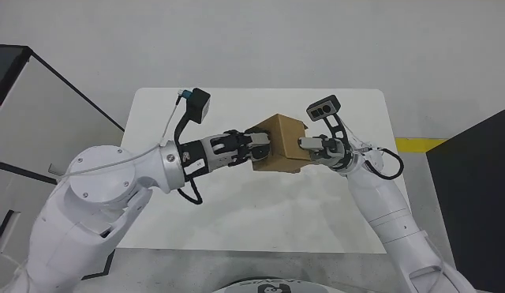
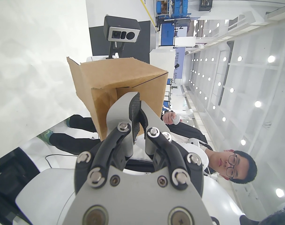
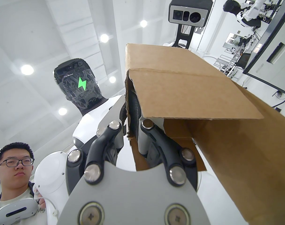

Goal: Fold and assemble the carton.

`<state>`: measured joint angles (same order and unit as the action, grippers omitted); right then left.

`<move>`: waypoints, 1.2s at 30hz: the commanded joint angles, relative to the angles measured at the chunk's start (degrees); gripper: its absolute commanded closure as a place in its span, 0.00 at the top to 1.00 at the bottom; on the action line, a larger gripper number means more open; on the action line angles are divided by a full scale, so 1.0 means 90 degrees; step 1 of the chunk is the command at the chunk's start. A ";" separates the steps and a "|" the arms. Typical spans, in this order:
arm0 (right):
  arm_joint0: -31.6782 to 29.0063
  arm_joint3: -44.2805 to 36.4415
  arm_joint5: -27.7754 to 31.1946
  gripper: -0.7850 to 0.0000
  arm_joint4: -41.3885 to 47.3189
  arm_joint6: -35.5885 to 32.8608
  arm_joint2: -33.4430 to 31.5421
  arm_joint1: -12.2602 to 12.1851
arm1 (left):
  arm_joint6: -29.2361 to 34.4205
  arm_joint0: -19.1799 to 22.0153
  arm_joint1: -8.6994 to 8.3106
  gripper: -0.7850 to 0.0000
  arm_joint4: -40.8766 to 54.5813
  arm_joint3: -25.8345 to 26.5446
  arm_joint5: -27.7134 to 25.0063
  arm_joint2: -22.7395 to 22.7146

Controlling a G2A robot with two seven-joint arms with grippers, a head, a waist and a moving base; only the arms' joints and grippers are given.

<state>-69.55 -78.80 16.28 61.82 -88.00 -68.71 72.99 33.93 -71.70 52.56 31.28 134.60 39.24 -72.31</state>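
We hold the carton (image 1: pixel 278 143) aloft over the table (image 1: pixel 237 214) — left gripper (image 2: pixel 137 104) and right gripper (image 3: pixel 129 113) each pinched onto a thin wall edge at opposite ends — and judge it light, hollow and easily creased, best gripped near folds.

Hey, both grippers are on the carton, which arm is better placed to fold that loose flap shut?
Probably the right. The right gripper is clamped on the carton edge right beside the loose flap, at the open end. The left gripper grips the far end, better suited to bracing.
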 commanded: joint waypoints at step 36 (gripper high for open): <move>-0.0115 -0.0322 -0.0152 0.00 -0.0253 0.0219 0.0015 -0.0008 | -0.0281 0.0024 0.0056 0.00 -0.0210 -0.0024 -0.0074 0.0342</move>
<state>-70.63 -81.70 14.97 59.56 -86.04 -68.60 72.91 31.47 -71.67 53.02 29.47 134.46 38.54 -69.48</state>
